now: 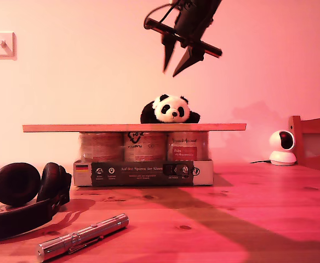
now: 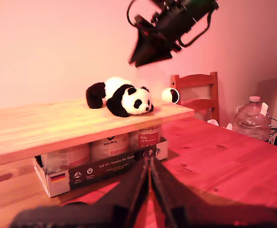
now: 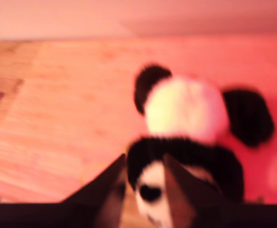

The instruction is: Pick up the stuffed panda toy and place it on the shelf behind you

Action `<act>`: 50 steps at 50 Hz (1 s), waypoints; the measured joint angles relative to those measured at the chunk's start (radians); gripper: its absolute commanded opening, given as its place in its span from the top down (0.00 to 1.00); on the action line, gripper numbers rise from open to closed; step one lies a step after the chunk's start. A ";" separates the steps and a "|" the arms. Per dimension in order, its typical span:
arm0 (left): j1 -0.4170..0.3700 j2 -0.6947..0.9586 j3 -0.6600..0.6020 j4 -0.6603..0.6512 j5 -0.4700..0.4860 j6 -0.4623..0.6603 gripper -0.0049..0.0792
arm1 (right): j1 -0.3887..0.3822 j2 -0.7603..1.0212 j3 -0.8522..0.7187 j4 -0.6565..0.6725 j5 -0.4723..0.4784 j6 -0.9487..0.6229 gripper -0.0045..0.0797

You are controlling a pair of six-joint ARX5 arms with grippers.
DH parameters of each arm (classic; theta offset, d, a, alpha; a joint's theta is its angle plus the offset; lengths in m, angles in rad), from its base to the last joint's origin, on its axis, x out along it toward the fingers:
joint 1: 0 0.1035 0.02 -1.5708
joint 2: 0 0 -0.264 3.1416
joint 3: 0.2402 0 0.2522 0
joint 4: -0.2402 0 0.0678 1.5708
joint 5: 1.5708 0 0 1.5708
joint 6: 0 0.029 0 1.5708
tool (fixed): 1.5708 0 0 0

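Note:
The stuffed panda toy [image 1: 170, 109] [image 2: 122, 97] [image 3: 186, 109] lies on its belly on the shelf [image 1: 67, 127] [image 2: 43, 123] [image 3: 58, 104], a long light wooden plank resting on jars. My second gripper [image 1: 170, 73] [image 2: 141, 61] [image 3: 144, 156] hangs well above the panda's head, pointing down, open with nothing between its fingers. My first gripper [image 2: 149, 161] is low over the table in front of the plank, its fingers pressed together and empty. It does not show in the exterior view.
A white cardboard tray of jars [image 1: 143, 172] holds up the plank. Headphones [image 1: 17, 192] and a silver pen torch [image 1: 83, 236] lie at the exterior view's front left. A white round camera [image 1: 282, 147], a wooden chair [image 2: 198, 92] and a water bottle [image 2: 252, 118] stand beyond.

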 measured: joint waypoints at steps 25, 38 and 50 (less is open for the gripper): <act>0.000 0.000 0.000 0.000 -0.136 0.000 0.97 | 0.032 0.000 0.000 -0.101 0.258 -0.114 0.90; 0.000 0.000 0.000 -0.101 -0.166 0.005 0.97 | 0.106 -0.002 0.000 -0.033 0.354 -0.160 0.90; 0.000 0.000 0.000 -0.101 -0.176 0.005 0.97 | 0.132 -0.024 0.000 -0.016 0.461 -0.182 0.90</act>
